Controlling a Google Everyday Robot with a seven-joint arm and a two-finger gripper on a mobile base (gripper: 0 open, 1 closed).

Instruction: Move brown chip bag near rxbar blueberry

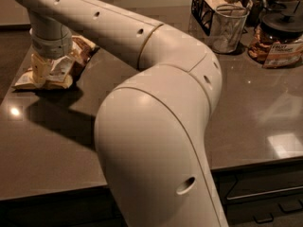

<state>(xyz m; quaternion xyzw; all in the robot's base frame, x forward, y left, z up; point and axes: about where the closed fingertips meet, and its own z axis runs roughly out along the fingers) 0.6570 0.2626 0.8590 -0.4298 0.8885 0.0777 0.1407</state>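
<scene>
The brown chip bag (60, 71) lies on the dark counter (265, 112) at the far left, with cream-yellow edges, a white label panel and a brown end toward the back. My gripper (46, 66) comes down from the cream wrist straight onto the bag, on its left half. My large arm runs from the bottom centre up to the top left and fills most of the view. The rxbar blueberry is hidden, likely behind the arm.
A black wire basket (202, 7) and a metal mesh cup (228, 28) stand at the back right. A jar with a black lid and a printed label (278, 38) stands at the far right. The counter's front edge (255, 163) runs above drawers.
</scene>
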